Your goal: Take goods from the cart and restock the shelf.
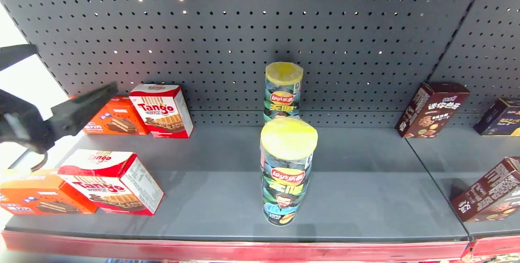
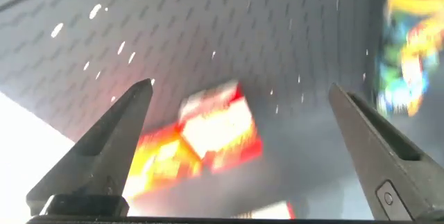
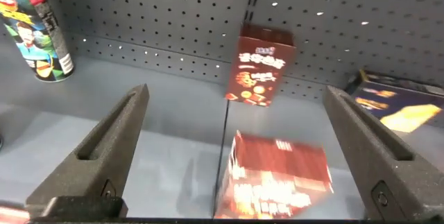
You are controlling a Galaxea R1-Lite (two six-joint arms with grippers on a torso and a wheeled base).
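Grey, red-edged shelf (image 1: 365, 198) in front of me: a front chip can (image 1: 286, 171) and a rear chip can (image 1: 282, 92) stand upright mid-shelf, in line. At my left sit red-and-white wafer boxes (image 1: 113, 181) (image 1: 162, 110) and orange boxes (image 1: 40, 198) (image 1: 115, 116). On the adjoining section at my right are brown boxes (image 1: 432, 110) (image 1: 491, 192) and a dark box (image 1: 499, 118).

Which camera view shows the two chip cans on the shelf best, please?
The head view: the front can and the back can stand sharp and upright, one behind the other. The left wrist view catches one blurred can; the right wrist view, the lower part of one can.
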